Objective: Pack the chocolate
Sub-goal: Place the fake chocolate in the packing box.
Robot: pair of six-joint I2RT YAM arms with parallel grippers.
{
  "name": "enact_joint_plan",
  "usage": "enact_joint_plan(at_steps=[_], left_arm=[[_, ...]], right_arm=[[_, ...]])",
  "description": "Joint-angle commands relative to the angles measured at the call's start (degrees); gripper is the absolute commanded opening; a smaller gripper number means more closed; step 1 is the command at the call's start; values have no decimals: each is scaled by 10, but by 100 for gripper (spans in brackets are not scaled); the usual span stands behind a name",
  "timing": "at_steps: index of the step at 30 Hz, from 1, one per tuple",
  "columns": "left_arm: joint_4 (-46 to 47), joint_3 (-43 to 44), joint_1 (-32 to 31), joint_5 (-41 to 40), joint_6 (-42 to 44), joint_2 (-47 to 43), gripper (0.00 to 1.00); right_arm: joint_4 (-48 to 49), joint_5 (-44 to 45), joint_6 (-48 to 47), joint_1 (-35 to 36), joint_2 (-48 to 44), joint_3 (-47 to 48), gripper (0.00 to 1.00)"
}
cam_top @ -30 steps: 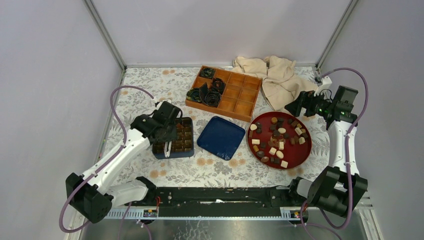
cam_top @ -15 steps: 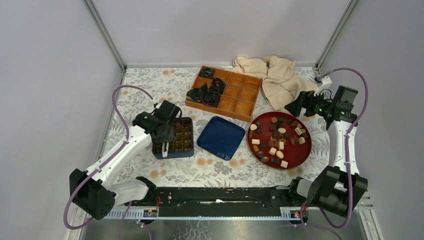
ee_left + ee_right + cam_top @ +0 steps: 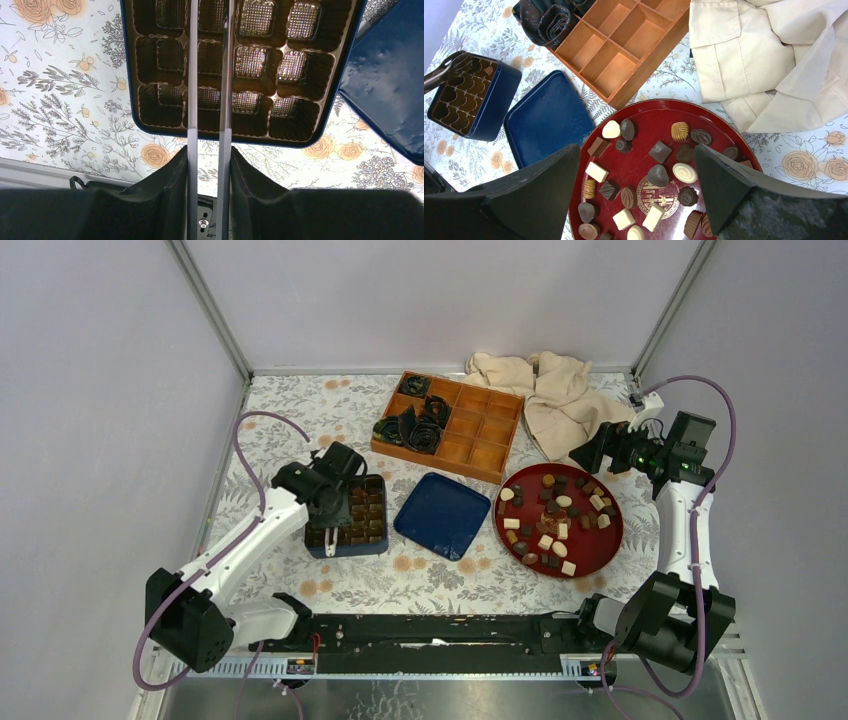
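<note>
The chocolate [image 3: 556, 518] lies as many dark, mid-brown and cream-white pieces on a round red plate [image 3: 610, 550], seen close in the right wrist view [image 3: 659, 175]. My right gripper [image 3: 636, 150] hangs open above the plate's far side [image 3: 585, 455] with nothing between its fingers. My left gripper [image 3: 209, 150] is shut on a pair of thin metal tongs [image 3: 226, 75]. The tongs reach over a blue box [image 3: 350, 515] with an empty brown cell insert [image 3: 260, 55]; their tips run out of the wrist view's top.
A blue lid [image 3: 441, 514] lies between the box and the plate. Behind it stands an orange divided wooden tray [image 3: 470, 430] with black crumpled paper cups [image 3: 412, 428] in its left cells. A beige cloth [image 3: 545, 390] is heaped at the back right.
My left arm has swung slightly to the right, keeping the tongs over the blue box. The right arm and the chocolate have not moved.
</note>
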Motion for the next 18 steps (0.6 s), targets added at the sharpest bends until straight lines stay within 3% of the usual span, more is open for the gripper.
enact_joint_plan(at_steps=[1, 9, 13, 18], left_arm=[[-2, 0, 6, -16, 2, -4, 37], [-2, 3, 6, -19, 1, -18, 45], [2, 9, 6, -11, 1, -35, 45], [50, 11, 6, 83, 13, -86, 43]], right_arm=[[10, -17, -1, 0, 1, 4, 92], [8, -16, -4, 0, 2, 5, 92], [8, -16, -4, 0, 2, 5, 92], [8, -17, -5, 0, 2, 4, 92]])
